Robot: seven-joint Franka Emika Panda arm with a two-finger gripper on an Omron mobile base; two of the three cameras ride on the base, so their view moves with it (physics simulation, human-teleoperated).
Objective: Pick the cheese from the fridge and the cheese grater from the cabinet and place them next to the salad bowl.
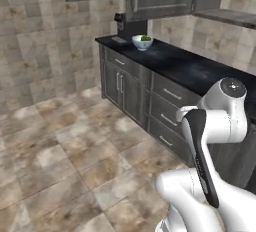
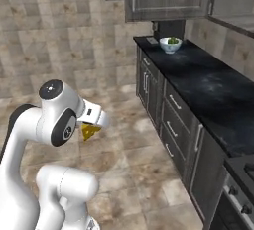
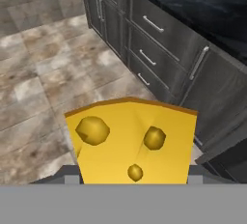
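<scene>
— One long run of dark grey wood-grain drawer fronts (image 3: 159, 39) with metal bar handles, under a black speckled stone counter (image 2: 208, 87). Any writing?

— None I can read. At its far end stands the round white salad bowl of green leaves (image 2: 170, 44).

— And your jaws?

— My gripper (image 2: 92, 131) is set wide around the yellow-orange wedge of cheese (image 3: 132, 141), holed and smooth, above the mottled tile floor (image 1: 60, 156).

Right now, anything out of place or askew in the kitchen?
Nothing stands out. The cheese is in the gripper, held over the floor. The salad bowl sits upright at the far end of the counter. The drawers and doors below are all shut, nothing spilled.
</scene>
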